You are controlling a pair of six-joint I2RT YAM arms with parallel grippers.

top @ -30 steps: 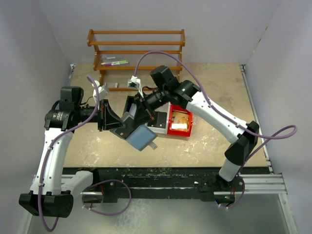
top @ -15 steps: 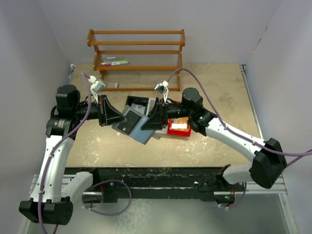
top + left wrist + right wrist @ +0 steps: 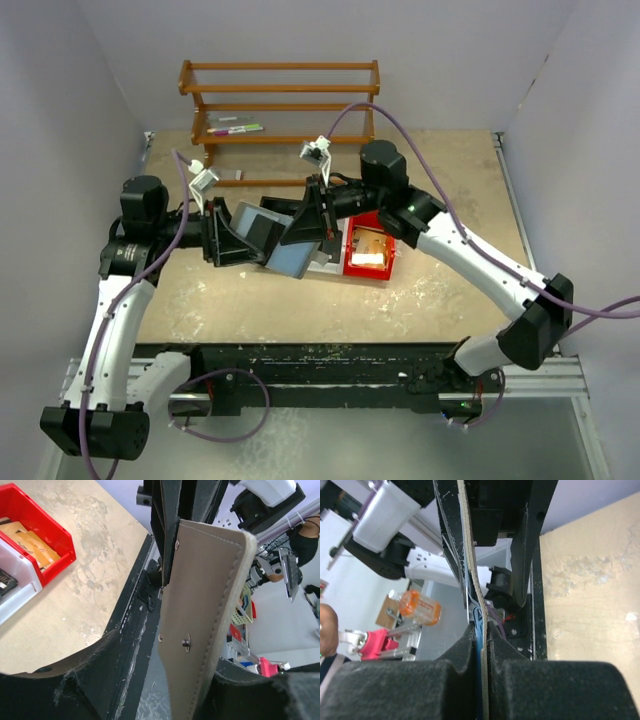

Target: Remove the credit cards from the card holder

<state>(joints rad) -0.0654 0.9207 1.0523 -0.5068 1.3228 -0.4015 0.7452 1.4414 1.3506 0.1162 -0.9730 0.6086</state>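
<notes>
Starting from the near side, a little past the front edge of the counter [image 3: 430, 295], the holder [image 3: 205, 605] hangs lifted off the surface between the two grippers. It is opened, and one panel fills the middle of the left wrist view.

What has changed is who holds it. A second ago the left gripper [image 3: 172, 695] seemed to be clamped on the holder while the right gripper [image 3: 481, 647] was above it. Half a second ago the right one had swung around to the holder's other side. Now the right gripper is pressed together on the holder's edge. In its own view the tan skin and a thin blue layer [image 3: 480, 630] are squeezed between the pads [image 3: 420, 690]. The left gripper has let go. Its fingers [image 3: 75, 690] stand spread, one on each side of the panel, with a clear gap on one side. The holder has also moved a little away from us, toward the bins.

We judge this to be a handover. The right gripper now carries the holder, so the left one is free to take a new hold or to reach for a card. We see no card coming out yet, and we cannot tell whether the blue layer is a card or lining.

Just behind stand the white bin [image 3: 20, 587] and the red bin [image 3: 59, 544], which holds flat orange pieces [image 3: 30, 542]. Farthest away is the wooden rack [image 3: 280, 66] with markers [image 3: 237, 128].
</notes>
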